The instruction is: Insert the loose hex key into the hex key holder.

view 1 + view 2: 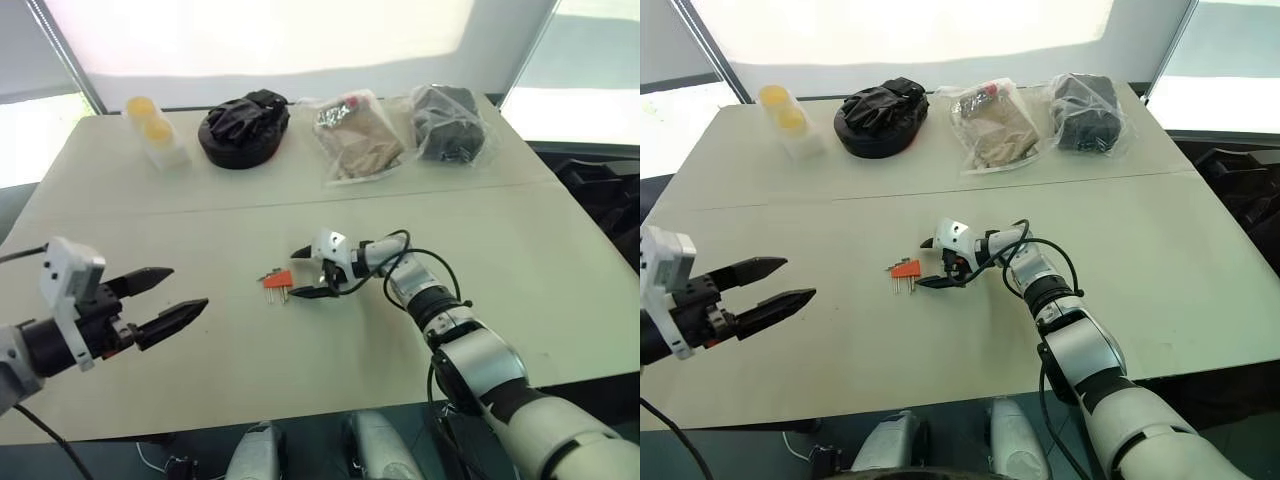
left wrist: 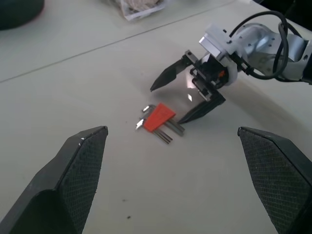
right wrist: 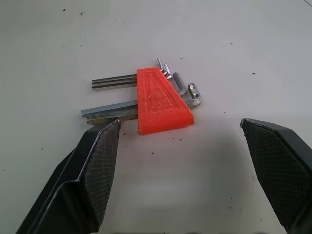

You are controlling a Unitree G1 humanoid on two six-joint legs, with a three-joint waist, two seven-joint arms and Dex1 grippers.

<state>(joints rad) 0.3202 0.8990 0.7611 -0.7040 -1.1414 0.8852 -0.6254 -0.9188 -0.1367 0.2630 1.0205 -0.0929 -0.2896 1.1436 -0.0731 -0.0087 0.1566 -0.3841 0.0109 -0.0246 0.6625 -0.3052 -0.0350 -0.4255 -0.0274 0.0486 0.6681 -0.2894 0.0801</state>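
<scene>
Orange wedge-shaped plastic hex key holder (image 3: pixel 160 101) gripping steel rods

Both head cameras look forward and down across the bench (image 1: pixel 560 250). Each wrist camera looks along its own jaws, the right one nearest; all share the hex key holder (image 3: pixel 160 101).

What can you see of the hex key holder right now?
The holder is a small orange-red plastic wedge lying flat on the pale table, mid-table. Grey metal keys run through it: straight shafts stick out one side, short bent ends out the other. The right gripper sits beside it, jaws open, with one finger close to the longest shaft; contact is unclear.
</scene>
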